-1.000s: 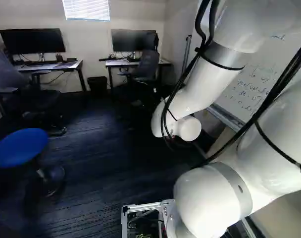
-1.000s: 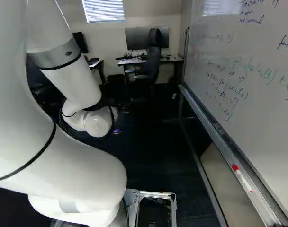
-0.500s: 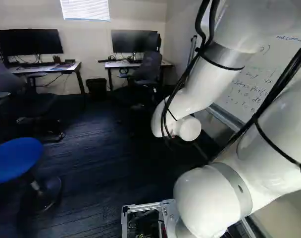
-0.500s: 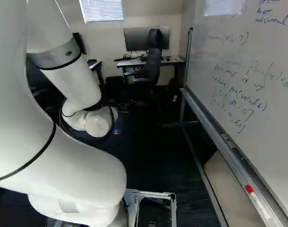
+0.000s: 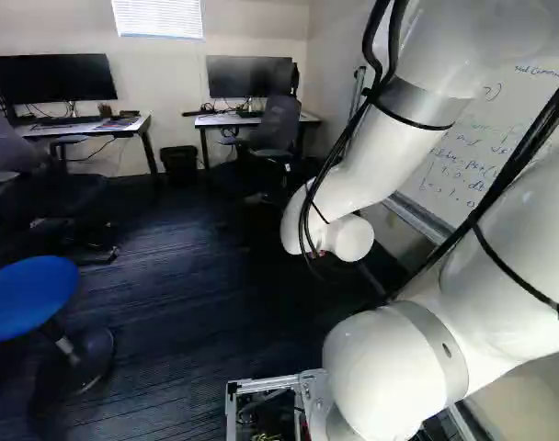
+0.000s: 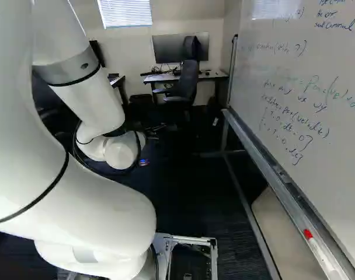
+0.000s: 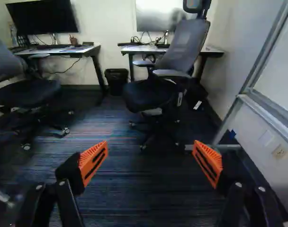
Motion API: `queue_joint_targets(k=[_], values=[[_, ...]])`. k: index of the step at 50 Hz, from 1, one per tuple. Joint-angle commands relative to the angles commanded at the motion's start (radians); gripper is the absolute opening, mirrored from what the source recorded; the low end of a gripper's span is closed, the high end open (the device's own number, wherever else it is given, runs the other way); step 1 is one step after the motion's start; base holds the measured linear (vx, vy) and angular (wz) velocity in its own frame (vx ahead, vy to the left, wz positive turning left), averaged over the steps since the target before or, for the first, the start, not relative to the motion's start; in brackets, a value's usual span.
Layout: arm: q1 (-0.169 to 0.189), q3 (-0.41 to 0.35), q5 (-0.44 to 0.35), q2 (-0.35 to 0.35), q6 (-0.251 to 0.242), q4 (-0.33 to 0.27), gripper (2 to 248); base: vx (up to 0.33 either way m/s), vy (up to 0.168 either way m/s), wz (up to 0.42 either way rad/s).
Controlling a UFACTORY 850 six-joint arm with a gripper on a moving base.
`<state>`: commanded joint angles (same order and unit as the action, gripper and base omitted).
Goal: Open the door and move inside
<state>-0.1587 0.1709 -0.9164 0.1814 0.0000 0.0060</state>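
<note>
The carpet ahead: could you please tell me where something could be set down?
Open carpet lies between the blue stool and the arm, and ahead of the end effector, short of the chair beside the bin. It is crowded at the desk behind that chair and around the whiteboard's stand foot.

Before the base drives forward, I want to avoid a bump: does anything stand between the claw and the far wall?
Yes: an office chair stands ahead of the open claw, with a desk behind it and a bin beside that desk. No door shows, so I cannot judge the way to one.
</note>
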Motion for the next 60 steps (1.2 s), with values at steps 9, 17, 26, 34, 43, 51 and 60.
queue_joint_targets(k=[9, 17, 26, 34, 43, 51, 60], values=[[0.000, 0.000, 0.000, 0.000, 0.000, 0.000, 247, 0.000, 0.000, 0.000], [0.003, -0.002, 0.001, 0.002, 0.000, 0.000, 247, 0.000, 0.000, 0.000], [0.015, -0.008, 0.004, 0.009, 0.000, -0.001, 247, 0.000, 0.000, 0.000], [0.034, -0.018, 0.009, 0.021, 0.000, -0.001, 247, 0.000, 0.000, 0.000], [0.064, -0.034, 0.018, 0.039, 0.000, -0.002, 247, 0.000, 0.000, 0.000], [0.096, -0.050, 0.026, 0.059, 0.000, -0.004, 247, 0.000, 0.000, 0.000], [0.125, -0.066, 0.034, 0.077, 0.000, -0.005, 247, 0.000, 0.000, 0.000]])
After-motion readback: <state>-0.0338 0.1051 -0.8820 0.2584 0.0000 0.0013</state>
